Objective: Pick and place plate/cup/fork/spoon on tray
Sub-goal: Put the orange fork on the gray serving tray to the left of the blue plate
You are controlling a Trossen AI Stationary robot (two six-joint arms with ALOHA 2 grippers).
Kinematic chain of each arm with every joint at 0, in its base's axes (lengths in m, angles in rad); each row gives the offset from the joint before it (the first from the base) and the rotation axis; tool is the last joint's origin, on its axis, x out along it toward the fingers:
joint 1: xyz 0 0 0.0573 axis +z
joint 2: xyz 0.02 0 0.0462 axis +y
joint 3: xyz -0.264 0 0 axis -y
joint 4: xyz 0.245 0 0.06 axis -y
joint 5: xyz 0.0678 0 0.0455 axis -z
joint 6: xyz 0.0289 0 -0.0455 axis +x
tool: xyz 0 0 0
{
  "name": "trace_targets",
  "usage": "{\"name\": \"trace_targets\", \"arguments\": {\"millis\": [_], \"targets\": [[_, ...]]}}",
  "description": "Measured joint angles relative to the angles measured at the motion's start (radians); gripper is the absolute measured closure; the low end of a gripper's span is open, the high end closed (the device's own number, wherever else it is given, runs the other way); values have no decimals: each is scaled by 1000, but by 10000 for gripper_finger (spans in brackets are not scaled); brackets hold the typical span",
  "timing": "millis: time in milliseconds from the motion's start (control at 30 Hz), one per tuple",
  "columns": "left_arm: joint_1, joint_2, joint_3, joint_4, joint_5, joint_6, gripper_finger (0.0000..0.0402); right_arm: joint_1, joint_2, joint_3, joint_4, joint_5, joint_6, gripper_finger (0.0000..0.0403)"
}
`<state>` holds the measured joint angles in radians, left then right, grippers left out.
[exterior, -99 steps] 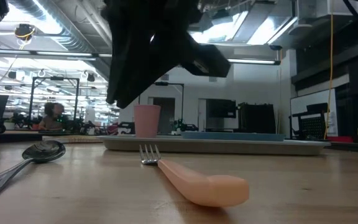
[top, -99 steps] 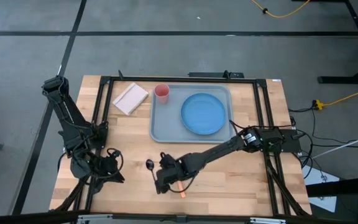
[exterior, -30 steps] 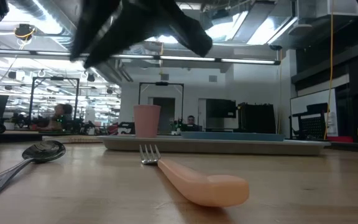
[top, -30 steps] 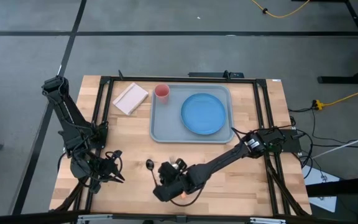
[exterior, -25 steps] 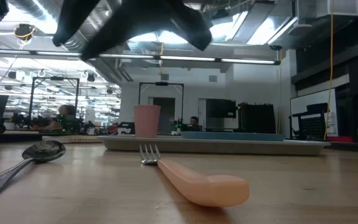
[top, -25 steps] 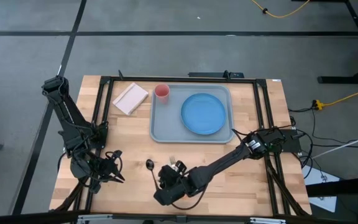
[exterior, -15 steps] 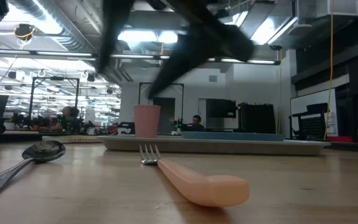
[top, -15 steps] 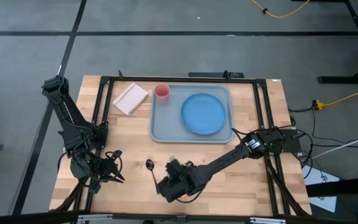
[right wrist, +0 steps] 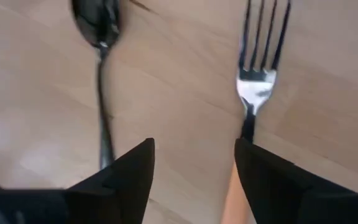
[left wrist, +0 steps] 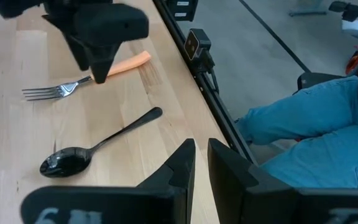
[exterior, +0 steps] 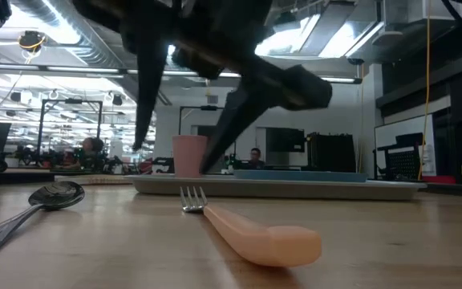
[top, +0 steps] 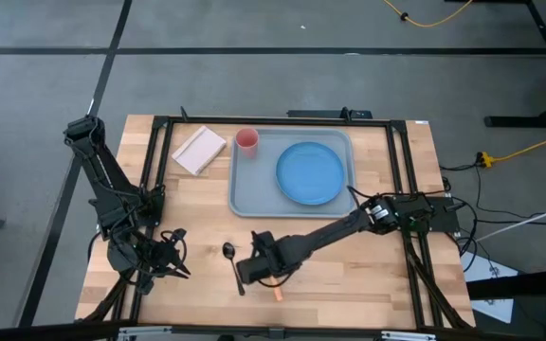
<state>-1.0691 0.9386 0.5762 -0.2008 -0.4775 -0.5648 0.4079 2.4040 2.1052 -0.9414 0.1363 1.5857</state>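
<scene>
Currently right gripper [top: 257, 265] hangs spread at lower centre of the high view, above the table between spoon [right wrist: 100, 37] and fork [right wrist: 257, 68]; both long axes run parallel to its fingers. Left gripper [left wrist: 199, 163] nearly closed, parked lower left.

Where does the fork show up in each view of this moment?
High view: only the fork's handle end shows, under the right tool.
Low view: fork centre foreground.
Left wrist view: beyond the spoon.
Right wrist view: tines ahead.
Shared landmark: the spoon beside it.
</scene>
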Motion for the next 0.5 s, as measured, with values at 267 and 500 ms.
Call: {"name": "trace_targets", "arguments": {"millis": [267, 500], "targets": [[0, 0, 0, 0, 0, 0, 365, 14, 31, 1, -58, -10, 59, 217], [0, 0, 0, 0, 0, 0, 365, 30, 60, 1, -80, -56, 53, 227]]}}
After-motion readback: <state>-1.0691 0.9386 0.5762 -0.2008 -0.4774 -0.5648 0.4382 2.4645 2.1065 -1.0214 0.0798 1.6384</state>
